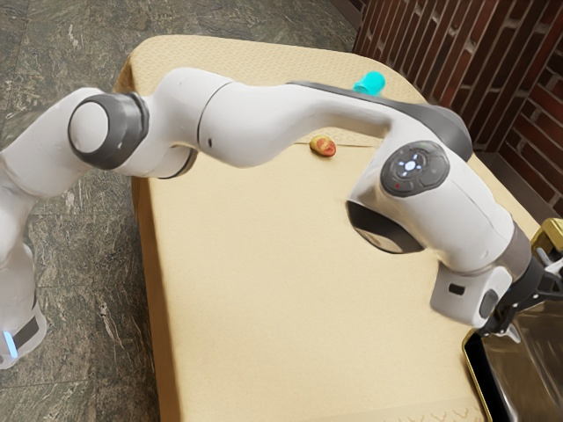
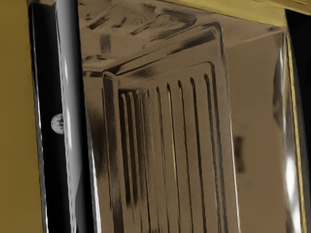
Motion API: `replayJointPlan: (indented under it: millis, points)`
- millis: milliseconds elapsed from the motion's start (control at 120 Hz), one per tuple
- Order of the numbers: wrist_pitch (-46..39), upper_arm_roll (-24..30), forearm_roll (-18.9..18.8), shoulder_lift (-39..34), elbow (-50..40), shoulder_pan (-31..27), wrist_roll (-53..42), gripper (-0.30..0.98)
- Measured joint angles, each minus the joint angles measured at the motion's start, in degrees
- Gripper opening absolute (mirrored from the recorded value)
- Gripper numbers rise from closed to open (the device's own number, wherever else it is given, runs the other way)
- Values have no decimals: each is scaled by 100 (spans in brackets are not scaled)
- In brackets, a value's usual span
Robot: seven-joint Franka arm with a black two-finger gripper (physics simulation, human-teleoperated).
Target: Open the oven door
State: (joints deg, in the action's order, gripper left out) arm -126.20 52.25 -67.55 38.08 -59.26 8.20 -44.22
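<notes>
Gold trim frames an oven point(image 2: 17, 121) at the exterior view's lower right, where a black two-finger gripper point(image 1: 535, 297), spread wide with nothing held, hangs close by. The wrist view looks onto the door point(image 2: 44, 73) and its bright metal handle point(image 2: 72, 107), a smooth bar beside the dark border. Whether the door stands slightly ajar cannot be told. It will likely swing stiffly at first, then heavily on its hinge; the bar looks hard and slippery, best gripped near mid-length from both sides and drawn along the door's arc. Brown glass point(image 2: 184, 160) beside it looks fragile and should be spared any knock. The arm point(image 1: 251, 123) reaches over a cream tablecloth point(image 1: 264, 308), leaving its own wrist as the likeliest obstacle to the swing. Farther off, a red-and-yellow fruit point(image 1: 323, 146) and a cyan cup point(image 1: 370, 83) lie well apart from the oven, before a brick wall point(image 1: 440, 53).
</notes>
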Motion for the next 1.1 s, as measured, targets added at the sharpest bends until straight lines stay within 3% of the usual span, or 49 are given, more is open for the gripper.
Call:
replayJointPlan:
  millis: [725, 1100]
  points:
    - [-162, -88, -10, 593, 621, 128, -289, 69]
    - [-120, -263, 134, 343, 188, 119, -355, 70]
